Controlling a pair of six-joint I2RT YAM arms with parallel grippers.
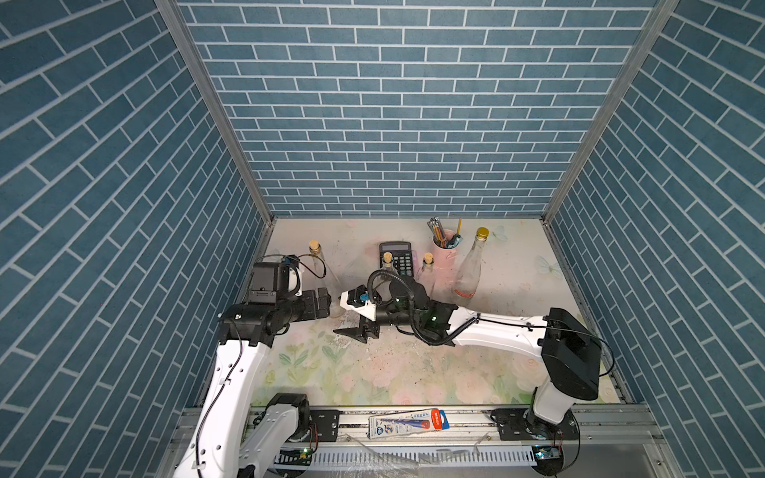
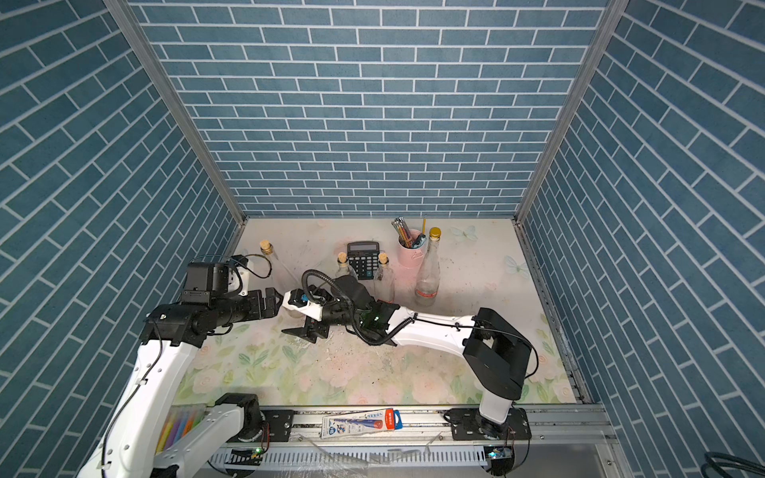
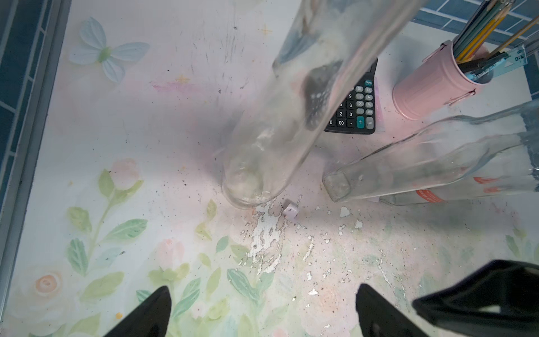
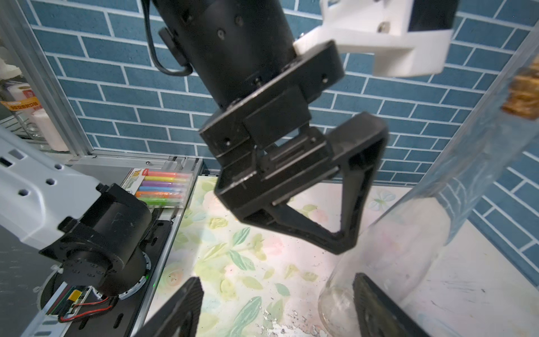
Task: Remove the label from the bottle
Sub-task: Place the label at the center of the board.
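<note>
Bottle (image 3: 291,122), clear and corked, stands upright on the table (image 3: 131,131) left of centre. Left gripper (image 3: 262,289) fingers are spread wide, holding nothing; right gripper (image 4: 277,278) fingers are spread too, one just beside the bottle's base.

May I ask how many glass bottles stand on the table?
4: tall corked bottle by the left gripper; two small corked bottles by the calculator; gold-capped bottle beside the pencil cup. Arms may hide more.

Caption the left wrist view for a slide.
Open left gripper faces a clear glass bottle, white scraps littering the floral mat at its base.
</note>
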